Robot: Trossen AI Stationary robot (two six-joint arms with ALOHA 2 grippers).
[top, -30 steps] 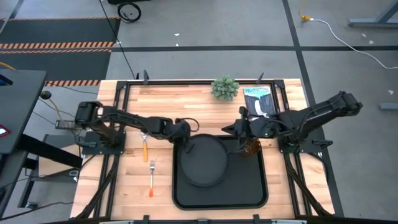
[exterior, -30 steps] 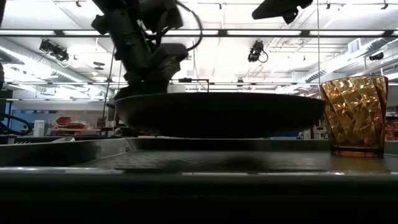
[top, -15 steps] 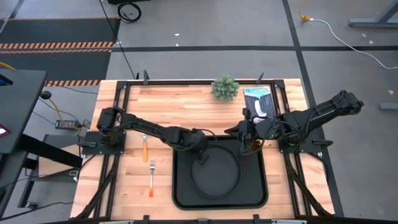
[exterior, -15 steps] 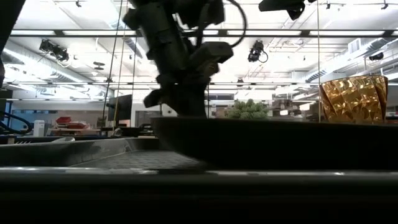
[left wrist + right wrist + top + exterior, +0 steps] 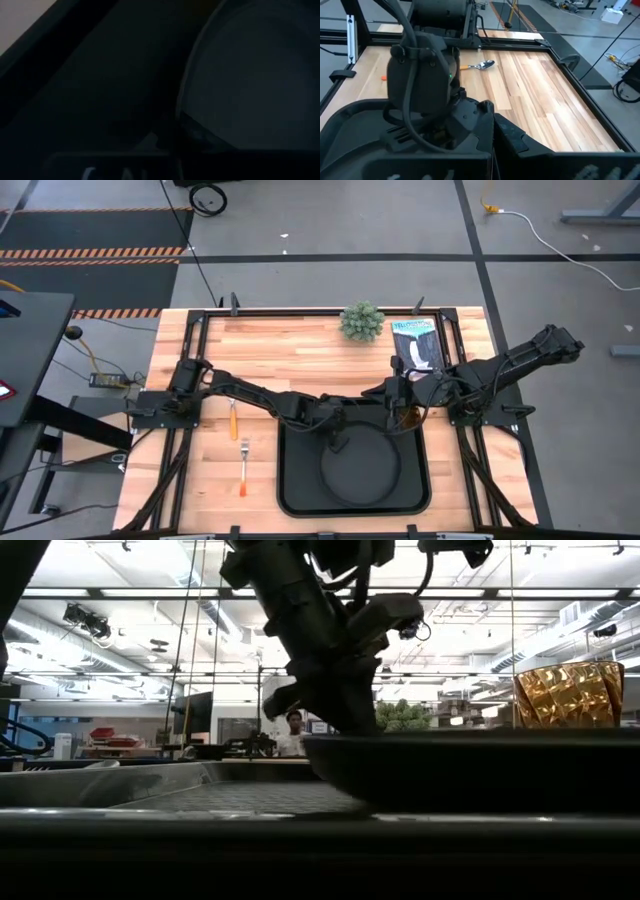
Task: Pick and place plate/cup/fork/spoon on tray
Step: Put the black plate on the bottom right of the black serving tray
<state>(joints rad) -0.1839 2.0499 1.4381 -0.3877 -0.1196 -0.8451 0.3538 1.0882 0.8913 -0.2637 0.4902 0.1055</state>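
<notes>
I saw the left claw (image 5: 338, 438) pinching the far-left rim of the plate (image 5: 361, 471), which sat inside the tray (image 5: 292, 498). The right claw (image 5: 388, 395) hovered beside the cup (image 5: 405, 418); its fingers were shut

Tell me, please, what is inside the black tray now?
The tray holds the round black plate, with the left gripper at its rim, and the amber cup in a far corner. The tray floor beneath the plate is covered. Fork and spoon lie outside.
</notes>
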